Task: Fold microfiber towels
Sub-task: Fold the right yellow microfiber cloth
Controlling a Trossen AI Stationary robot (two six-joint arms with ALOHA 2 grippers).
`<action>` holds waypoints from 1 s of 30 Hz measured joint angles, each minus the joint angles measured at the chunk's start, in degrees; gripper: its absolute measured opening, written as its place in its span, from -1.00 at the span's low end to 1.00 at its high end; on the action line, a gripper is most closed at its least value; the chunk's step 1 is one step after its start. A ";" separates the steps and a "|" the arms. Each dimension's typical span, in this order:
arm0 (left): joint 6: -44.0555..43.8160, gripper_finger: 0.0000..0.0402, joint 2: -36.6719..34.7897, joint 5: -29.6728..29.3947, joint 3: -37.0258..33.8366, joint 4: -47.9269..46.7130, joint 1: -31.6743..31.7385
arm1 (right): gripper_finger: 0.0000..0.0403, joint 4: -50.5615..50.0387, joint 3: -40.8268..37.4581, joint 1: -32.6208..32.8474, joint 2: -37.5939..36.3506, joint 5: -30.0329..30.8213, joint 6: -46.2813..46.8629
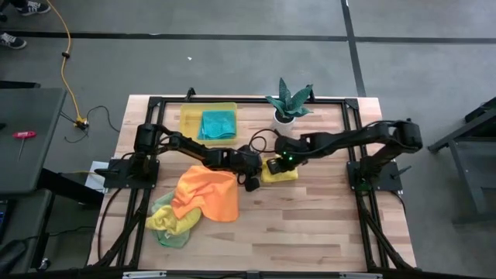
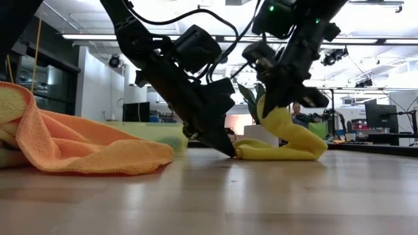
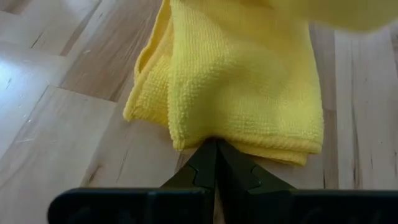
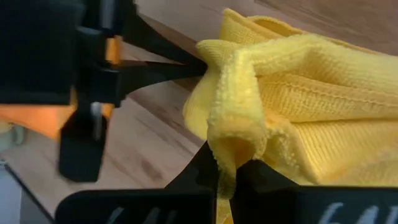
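A yellow microfiber towel [image 1: 282,173] lies folded in the middle of the table; it also shows in the low view [image 2: 281,147]. My right gripper [image 1: 273,163] is shut on a raised part of it. My left gripper [image 1: 254,179] is shut, its tips at the towel's left edge [image 3: 214,144]. An orange towel [image 1: 208,194] lies spread over a heap of yellow and light green towels [image 1: 167,225] at the front left. A teal towel [image 1: 218,124] lies folded in the yellow bin [image 1: 188,118]. My left gripper's shut fingertips [image 2: 228,151] touch the yellow towel's folded edge [image 3: 236,144] where it lies on the table. The fingers slant down from the table's left. Whether any cloth sits between the tips, I cannot tell. My right gripper pinches a bunched fold of the yellow towel's edge [image 4: 229,146] between its two fingers, from above. That part [image 2: 273,114] is lifted off the table and hangs below the fingers. The remainder of the towel [image 2: 287,151] lies on the table.
A potted plant [image 1: 288,101] stands at the far edge, just behind the right arm. The bin sits at the far edge, left of the plant. Bare wood [image 1: 310,225] shows toward the near right.
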 joint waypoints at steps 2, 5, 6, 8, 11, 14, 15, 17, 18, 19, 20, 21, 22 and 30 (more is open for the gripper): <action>-0.02 -1.00 0.00 -0.43 0.00 -0.02 -0.04 | -1.00 0.79 -0.01 0.01 1.46 0.25 0.22; -0.02 -1.00 0.00 -0.43 0.00 0.00 -0.02 | -1.00 2.45 0.00 0.02 2.95 0.27 -0.02; -0.02 -1.00 0.00 -0.43 0.00 0.00 -0.02 | -0.99 2.67 -0.01 0.02 3.33 0.29 -0.08; -0.02 -1.00 0.00 -0.45 0.00 0.00 -0.02 | -0.96 3.30 -0.02 0.02 3.94 0.28 -0.22; -0.02 -1.00 -0.02 -0.49 0.00 0.00 -0.02 | -0.86 4.74 -0.02 0.02 3.96 0.26 -1.57; 0.00 -1.00 -0.02 -0.56 0.00 0.00 -0.03 | -0.67 5.16 -0.02 0.02 3.22 -0.99 -2.70; 0.03 -1.00 -0.02 -0.63 0.00 -0.02 -0.04 | -0.60 5.29 -0.01 0.02 2.90 -1.76 -3.42; 0.04 -1.00 -0.02 -0.67 0.00 -0.02 0.00 | -0.43 4.20 -0.02 0.02 2.17 -2.83 -5.04; 0.04 -1.00 -0.02 -0.69 0.00 -0.06 0.02 | -0.35 3.58 -0.02 0.02 1.85 -2.98 -5.77; 0.14 -1.00 -0.04 -0.85 0.00 -0.11 0.11 | -0.27 3.55 -0.02 0.02 1.41 -3.28 -6.11; 0.20 -1.00 -0.04 -0.93 0.00 -0.11 0.11 | -0.20 3.22 -0.02 0.01 0.88 -3.39 -6.30; 0.53 -1.00 -0.07 -1.04 0.00 -0.16 0.14 | -0.13 3.19 -0.02 0.00 0.45 -3.40 -6.88; 0.83 -1.00 -0.09 -1.19 0.00 -0.29 0.25 | -0.06 3.29 -0.02 0.00 -0.03 -3.44 -7.60; 2.87 -1.00 -2.14 -1.48 0.02 -4.20 1.89 | 0.18 -4.01 0.00 -0.56 -5.74 -1.59 -12.55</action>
